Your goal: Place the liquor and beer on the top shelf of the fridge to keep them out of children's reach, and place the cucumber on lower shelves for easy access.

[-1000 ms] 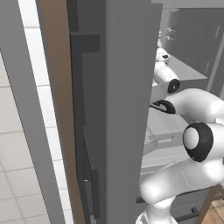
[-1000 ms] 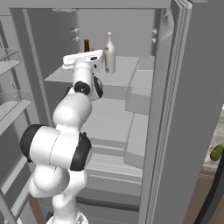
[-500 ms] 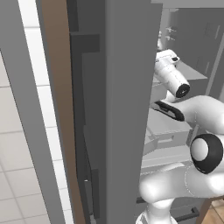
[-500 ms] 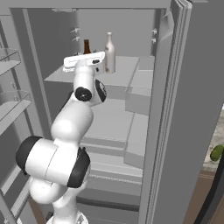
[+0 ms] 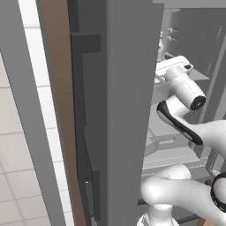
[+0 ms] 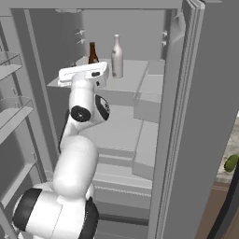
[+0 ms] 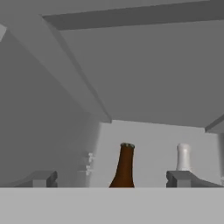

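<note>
On the top shelf (image 6: 135,74) of the fridge (image 6: 186,116), the beer (image 6: 93,53) and the liquor (image 6: 117,57) stood upright side by side, the beer to the left of the liquor in the right base view, a small gap between them. Both sat around the middle of the shelf, clear of the rear wall. The fridge door hung open, its bins (image 6: 11,109) showing at the left edge of that view. The arm reached up into the fridge with its hand level with the top shelf, just in front of the beer. In the hand view the fingers (image 7: 183,178) were spread wide and pinched nothing; the beer's neck (image 7: 124,165) rose between them, farther back, and the liquor's neck (image 7: 183,157) stood just above the right-hand finger tip. The lower shelves (image 6: 121,128) lay beneath the arm's wrist. The cucumber (image 6: 231,163) lay outside the fridge, well apart from the bottles, past the open right-hand door at the picture's edge.
</note>
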### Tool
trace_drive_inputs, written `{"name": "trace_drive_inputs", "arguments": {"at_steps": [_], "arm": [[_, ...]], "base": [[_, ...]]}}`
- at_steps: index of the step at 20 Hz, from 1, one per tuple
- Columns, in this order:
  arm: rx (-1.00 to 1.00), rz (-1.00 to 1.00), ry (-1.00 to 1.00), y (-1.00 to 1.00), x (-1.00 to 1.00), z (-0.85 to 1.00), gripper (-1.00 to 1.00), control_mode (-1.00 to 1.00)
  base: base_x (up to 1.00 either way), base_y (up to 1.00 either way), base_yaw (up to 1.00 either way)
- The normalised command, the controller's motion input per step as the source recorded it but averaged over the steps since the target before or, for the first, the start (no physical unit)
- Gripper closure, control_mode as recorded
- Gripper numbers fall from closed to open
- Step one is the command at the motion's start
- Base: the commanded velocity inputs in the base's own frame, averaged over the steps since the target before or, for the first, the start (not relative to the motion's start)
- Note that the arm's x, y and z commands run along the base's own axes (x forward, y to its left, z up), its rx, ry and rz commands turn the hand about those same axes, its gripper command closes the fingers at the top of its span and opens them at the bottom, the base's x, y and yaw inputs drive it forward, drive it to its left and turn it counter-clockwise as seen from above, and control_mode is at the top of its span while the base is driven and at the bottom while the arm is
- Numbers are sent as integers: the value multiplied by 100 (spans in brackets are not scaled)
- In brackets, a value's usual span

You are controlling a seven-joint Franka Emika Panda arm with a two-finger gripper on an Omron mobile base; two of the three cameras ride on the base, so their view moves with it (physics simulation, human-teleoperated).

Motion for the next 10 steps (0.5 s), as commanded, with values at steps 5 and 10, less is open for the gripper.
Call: {"name": "trace_drive_inputs", "arguments": {"at_steps": [5, 10], "arm": [[-1, 0, 23, -29, -89, 23, -100, -100], [0, 0, 29, -30, -81, 31, -100, -100]], "base": [[0, 0, 0], [0, 0, 0]]}}
